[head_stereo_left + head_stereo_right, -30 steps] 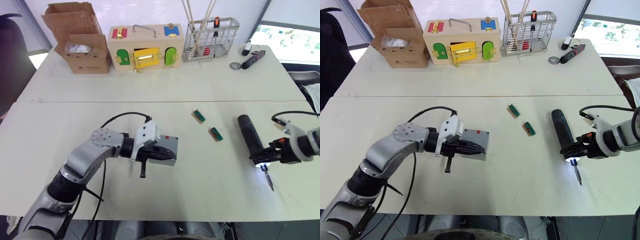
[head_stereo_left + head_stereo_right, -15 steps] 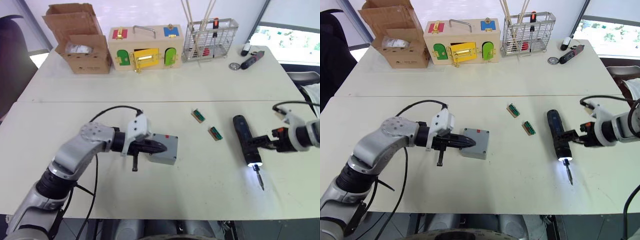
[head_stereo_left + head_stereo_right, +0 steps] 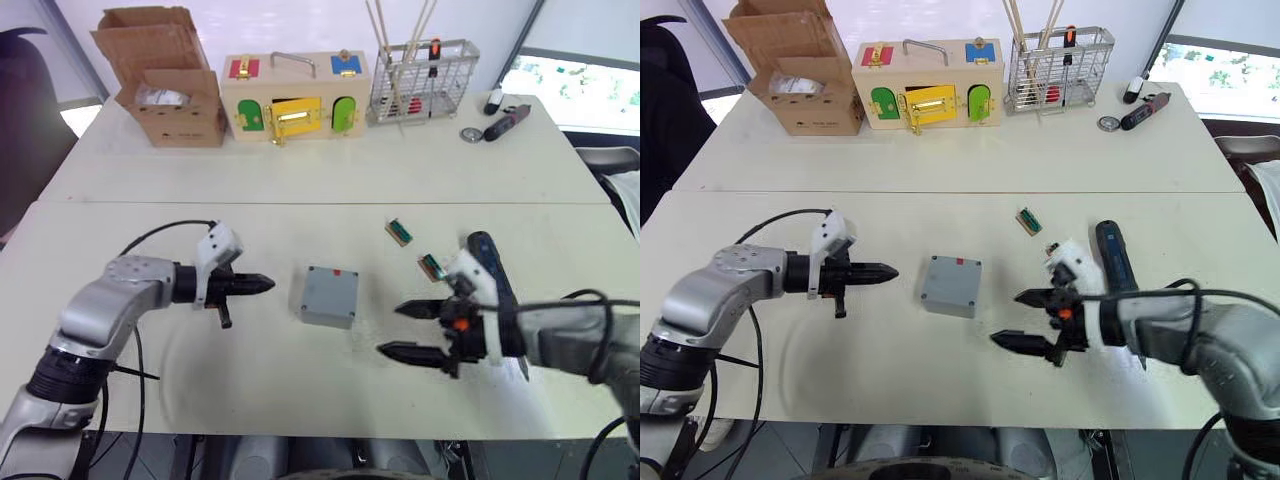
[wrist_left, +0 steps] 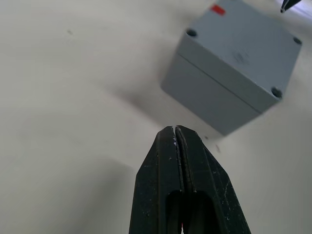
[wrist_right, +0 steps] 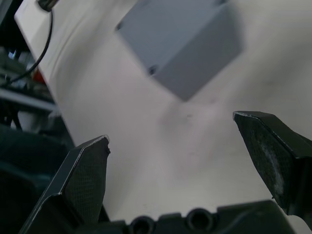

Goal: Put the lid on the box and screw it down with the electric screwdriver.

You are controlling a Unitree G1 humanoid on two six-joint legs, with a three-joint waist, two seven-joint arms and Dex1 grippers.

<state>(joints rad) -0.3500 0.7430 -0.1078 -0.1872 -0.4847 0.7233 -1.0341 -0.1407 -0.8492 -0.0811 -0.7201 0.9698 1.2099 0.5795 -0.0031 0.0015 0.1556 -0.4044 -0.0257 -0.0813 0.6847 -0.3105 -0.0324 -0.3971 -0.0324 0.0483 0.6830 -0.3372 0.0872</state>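
Both head eyes are looking down over the white table [image 3: 330,170], sharing nearly the whole scene. Each wrist camera is sitting low and close, facing the box [image 4: 234,61] from opposite sides.

Grey box [image 3: 329,296] of matt, smooth plastic, with lid [image 4: 246,46] of the same matt plastic and a small glossy red mark at one edge. Table [image 3: 330,170] pale, matt, lightly scuffed. Left gripper [image 3: 262,284] with black, finely textured fingers [image 4: 200,175], like hard plastic; right gripper [image 3: 407,330] with the same black matt fingers [image 5: 85,175]. Electric screwdriver [image 3: 1114,262] dark blue-black, slightly glossy. Cardboard box [image 3: 160,75] of brown, dull, rough paper board. Wooden box [image 3: 293,95] of pale smooth wood with painted doors and metal handle. Wire basket [image 3: 421,78] of shiny metal.
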